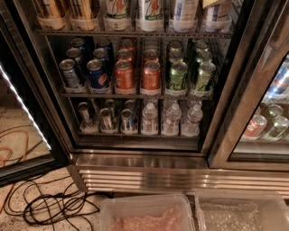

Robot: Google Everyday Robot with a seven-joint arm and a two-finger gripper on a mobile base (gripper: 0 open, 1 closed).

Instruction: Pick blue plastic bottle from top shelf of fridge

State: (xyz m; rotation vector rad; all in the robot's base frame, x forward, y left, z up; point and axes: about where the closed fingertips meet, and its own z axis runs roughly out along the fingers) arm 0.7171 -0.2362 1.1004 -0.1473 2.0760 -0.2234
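Gripper (and arm) out of view

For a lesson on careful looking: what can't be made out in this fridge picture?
1. Blue plastic bottle: camera view, cap and upper part cut off by the top edge.
2. Top shelf: camera view, the bottles on it hide all but its front rail.
3. Gripper: nowhere in the camera view, outside the frame.

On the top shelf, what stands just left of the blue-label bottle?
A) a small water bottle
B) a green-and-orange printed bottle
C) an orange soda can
B: a green-and-orange printed bottle stands left of the blue plastic bottle on the top shelf; the gripper is not in view.
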